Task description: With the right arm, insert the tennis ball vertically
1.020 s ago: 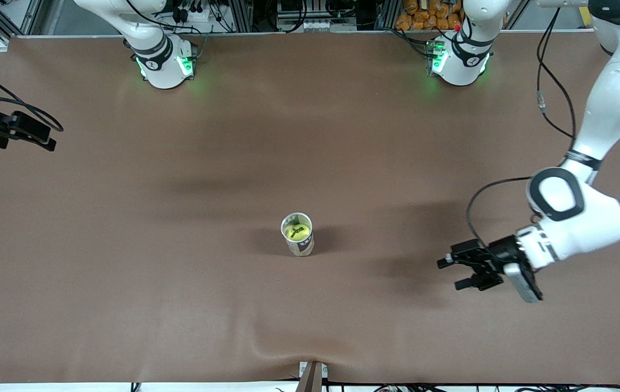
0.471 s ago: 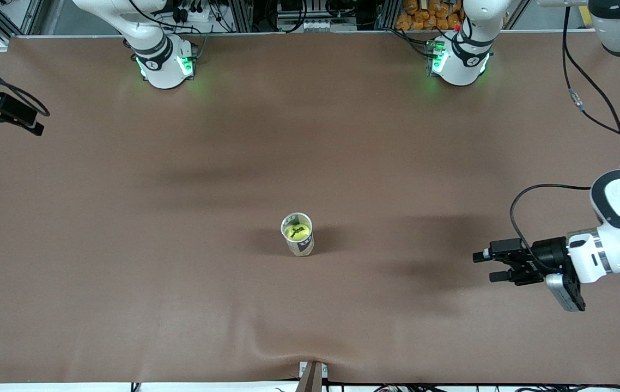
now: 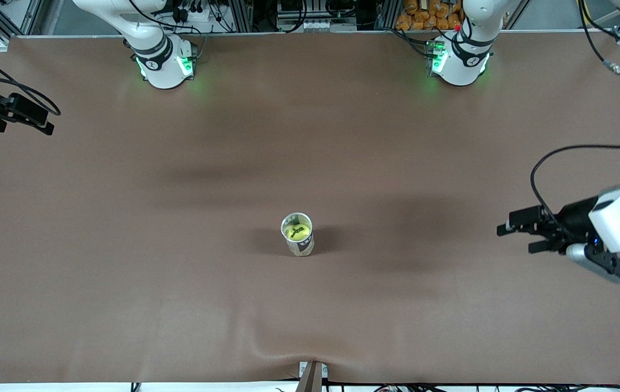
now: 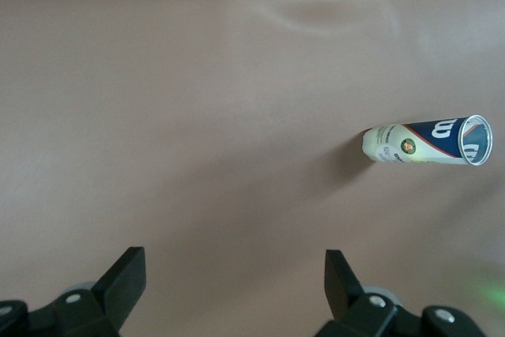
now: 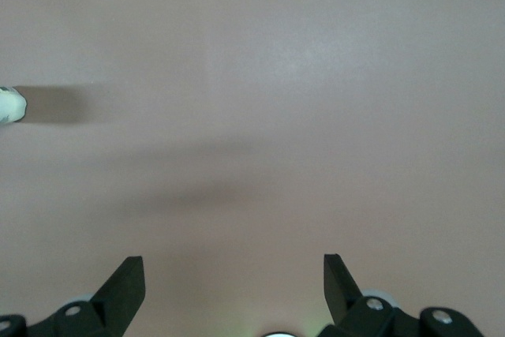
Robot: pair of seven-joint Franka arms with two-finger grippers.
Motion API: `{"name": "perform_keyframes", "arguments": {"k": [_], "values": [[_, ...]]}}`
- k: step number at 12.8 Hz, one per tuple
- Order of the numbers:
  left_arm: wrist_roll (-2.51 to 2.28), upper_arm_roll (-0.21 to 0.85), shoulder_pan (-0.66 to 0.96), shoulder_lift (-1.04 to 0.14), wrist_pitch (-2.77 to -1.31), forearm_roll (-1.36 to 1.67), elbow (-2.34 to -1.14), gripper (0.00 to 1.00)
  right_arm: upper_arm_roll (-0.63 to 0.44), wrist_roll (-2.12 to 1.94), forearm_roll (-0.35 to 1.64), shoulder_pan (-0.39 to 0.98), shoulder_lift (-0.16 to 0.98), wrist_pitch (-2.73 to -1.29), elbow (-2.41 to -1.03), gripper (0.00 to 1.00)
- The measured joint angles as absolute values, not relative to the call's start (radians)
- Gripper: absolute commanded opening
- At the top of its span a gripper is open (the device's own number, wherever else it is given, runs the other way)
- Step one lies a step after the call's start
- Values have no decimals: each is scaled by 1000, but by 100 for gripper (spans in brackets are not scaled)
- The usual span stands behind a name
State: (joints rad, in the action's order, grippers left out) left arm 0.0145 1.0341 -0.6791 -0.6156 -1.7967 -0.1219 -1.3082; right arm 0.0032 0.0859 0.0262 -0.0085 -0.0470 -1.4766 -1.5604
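Left hand (image 3: 517, 237) retreated, cylindrical tube (image 3: 298, 234) upright

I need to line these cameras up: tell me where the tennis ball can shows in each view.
Front view: the tennis ball can stands upright mid-table, a yellow ball inside.
Left wrist view: the can shows near the picture's edge, open rim visible.
Right wrist view: only its white base shows at the edge.
Shared landmark: the can's shadow on the brown table.

My two arms are white with black bands. Their bases (image 3: 164, 65) glow green. Black cables (image 3: 552, 163) hang off them.
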Motion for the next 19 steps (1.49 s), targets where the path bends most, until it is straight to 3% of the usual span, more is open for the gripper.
{"name": "perform_keyframes", "arguments": {"k": [5,9,14,16,19], "values": [[-105,1029,-673,-439,-1628,-140,-1309,100,-14,84,26,11,-47,-1542,-1567,100],[-97,1009,-750,-288,-1585,-146,-1308,100,-16,74,25,18,-47,-1562,-1569,100],[-85,996,-786,-260,-1551,-146,-1308,100,-32,37,24,15,-46,-1562,-1581,100],[-87,861,-664,-226,-1551,-144,-1308,100,-32,34,24,15,-46,-1562,-1582,100],[-93,475,-307,-130,-1504,-99,-1317,100,-32,33,24,15,-46,-1562,-1583,100]]}}
